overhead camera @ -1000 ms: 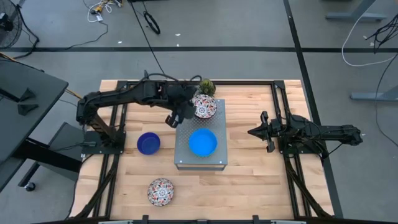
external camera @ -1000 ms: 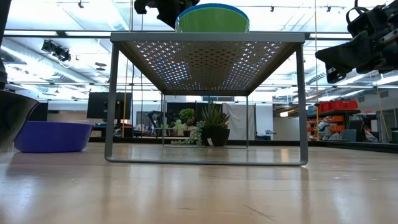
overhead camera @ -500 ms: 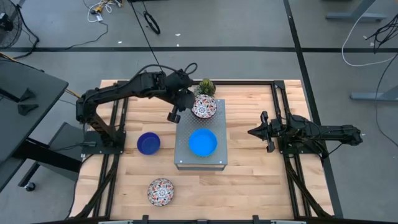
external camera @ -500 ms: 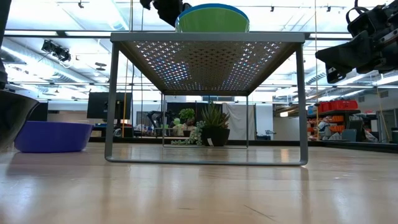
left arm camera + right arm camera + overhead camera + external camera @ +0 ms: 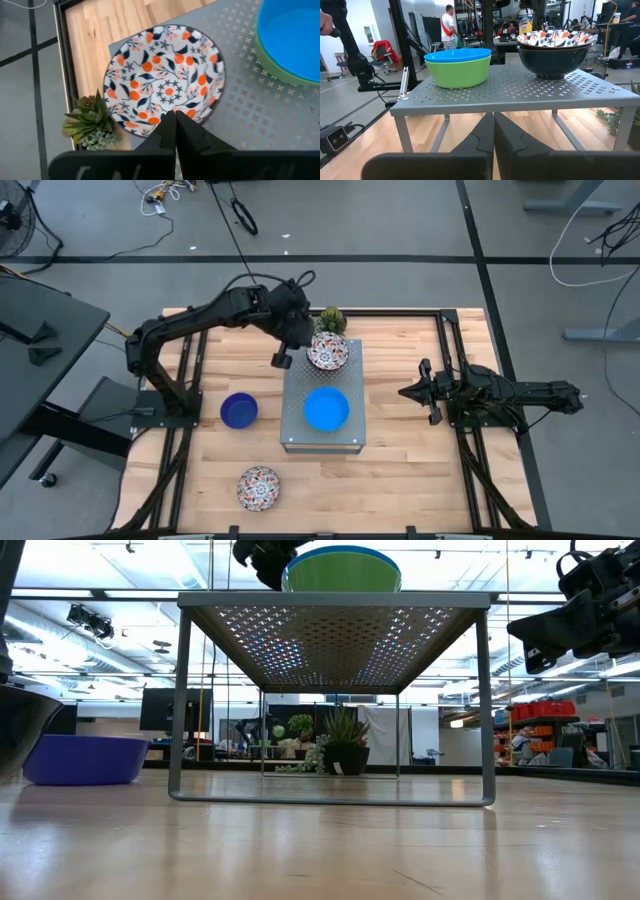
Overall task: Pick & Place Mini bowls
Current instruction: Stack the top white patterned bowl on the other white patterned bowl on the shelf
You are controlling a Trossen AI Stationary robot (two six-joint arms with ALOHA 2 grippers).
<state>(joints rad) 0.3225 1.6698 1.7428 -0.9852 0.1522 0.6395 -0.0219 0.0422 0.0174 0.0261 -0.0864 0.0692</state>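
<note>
Floral bowl nested in dark bowl

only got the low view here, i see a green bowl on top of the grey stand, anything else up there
Observer: Yes, a floral bowl sits on the stand too, nearer the plant.
Operator: is green a single bowl
Observer: No, a light blue bowl is nested inside the green bowl.
Operator: left gripper holding anything
Observer: No, the left gripper is shut and empty, above the floral bowl's rim.
Operator: more bowls on the table
Observer: Besides the dark blue bowl, another floral bowl sits near the front edge.
</note>
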